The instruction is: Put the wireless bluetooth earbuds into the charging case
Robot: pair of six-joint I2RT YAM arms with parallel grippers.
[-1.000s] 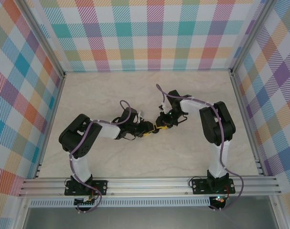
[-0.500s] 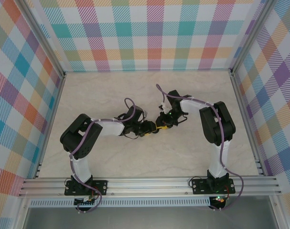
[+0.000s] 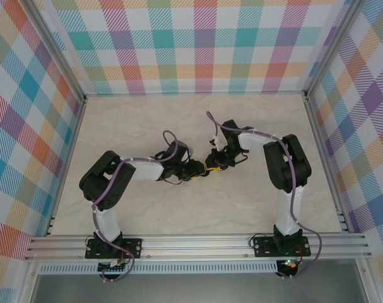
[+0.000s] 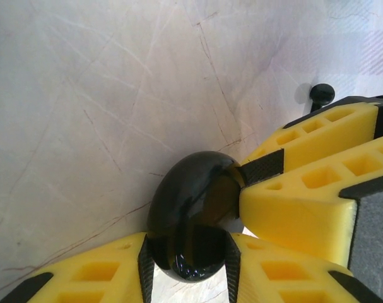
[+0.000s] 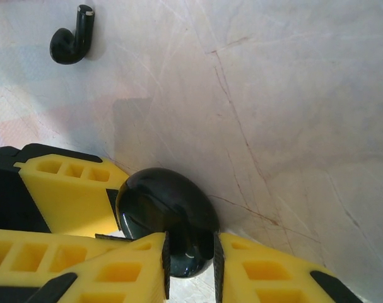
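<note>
Spreading across the pale marble-patterned table [image 3: 115,126], the left arm [image 3: 137,170] and right arm [image 3: 286,161] met fingertip to fingertip near its centre. The left hand [image 4: 188,264] was closed on a glossy black charging case [image 4: 191,196], its pads pressing opposite sides. The right hand [image 5: 191,257] clamped the same case from the other direction. That double hold probably served to steady the slippery shell and work its lid, which looked shut. Two black earbuds [image 5: 70,41] lay loose on the table near the hands, apart from the case. They likely could not be seated until the case was opened. Neither hand carried an earbud.
</note>
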